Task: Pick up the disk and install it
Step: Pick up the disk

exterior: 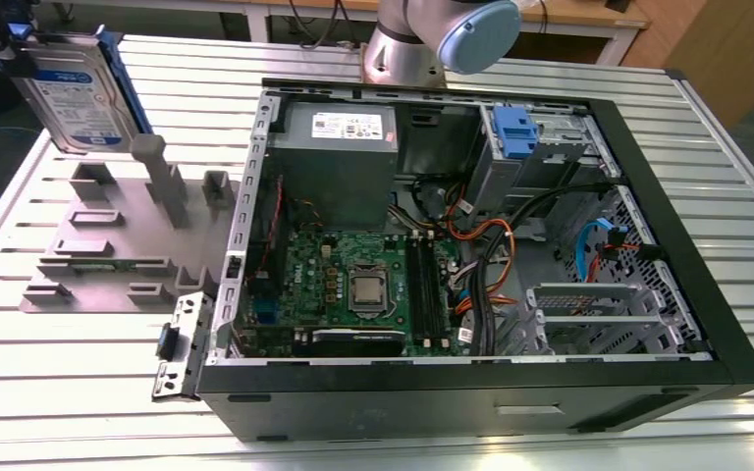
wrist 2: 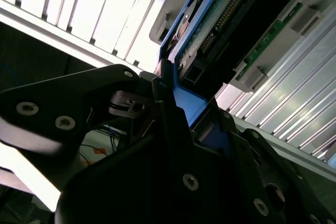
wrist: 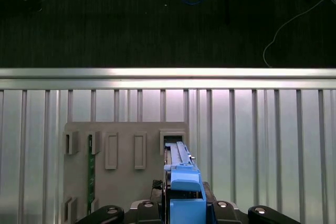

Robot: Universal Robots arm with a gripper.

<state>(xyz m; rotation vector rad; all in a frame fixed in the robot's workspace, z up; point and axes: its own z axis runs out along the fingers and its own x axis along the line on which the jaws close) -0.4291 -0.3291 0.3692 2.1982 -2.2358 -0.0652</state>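
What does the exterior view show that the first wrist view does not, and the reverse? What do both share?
Exterior view: the open computer case with its motherboard, and the label side of the disk. First wrist view: the disk edge-on in the gripper, a green strip in a slot of the grey fixture, and the dark floor beyond the slatted table. Both: the disk upright over the grey fixture on the slatted table.

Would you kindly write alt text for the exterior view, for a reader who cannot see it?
The claw grips the disk upright above a grey fixture at the exterior view's left. At that view's right, an open computer case lies on the slatted metal table.
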